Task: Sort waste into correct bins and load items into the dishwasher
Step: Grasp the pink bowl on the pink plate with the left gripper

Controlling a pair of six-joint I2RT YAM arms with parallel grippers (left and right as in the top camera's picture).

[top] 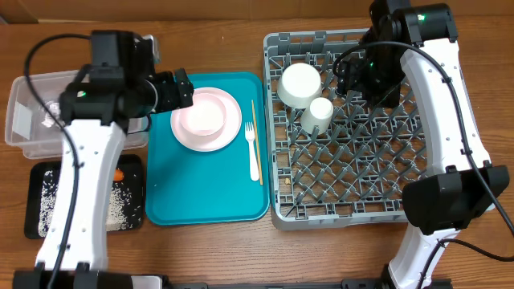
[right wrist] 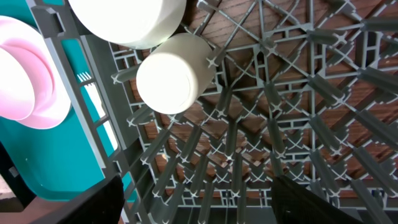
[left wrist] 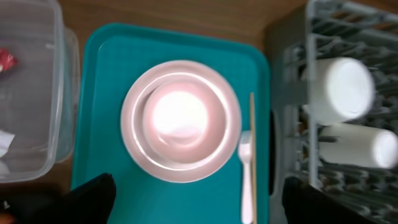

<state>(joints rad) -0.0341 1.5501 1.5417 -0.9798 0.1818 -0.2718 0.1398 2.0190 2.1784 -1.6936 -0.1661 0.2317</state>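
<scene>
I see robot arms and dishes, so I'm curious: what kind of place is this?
Probably a robot practice table set up like a kitchen clean-up corner. A grey dish rack holds a white bowl and cup, a teal tray carries a pink plate, and two robot arms stand beside them.

Surface [top: 201,24]: carries everything below.
Tub [top: 20,136]: far left; wrapper [left wrist: 5,60] and napkin [top: 52,107] in it.
Flat tray [top: 34,229]: just nearer than the tub; rice [top: 120,205] and carrot [top: 119,173] in it.
Serving tray [top: 209,197]: middle, between those two and the rack.
Plate [top: 229,132]: on the serving tray's far half, a bowl [top: 201,116] on it.
Fork [top: 254,156], chopstick [top: 254,112]: side by side, right of the plate.
Rack [top: 277,213]: right; second bowl [top: 299,84] in its far left corner, cup [top: 319,115] just nearer.
My left jaws: left of the plate.
My right jaws: right of the second bowl.
</scene>
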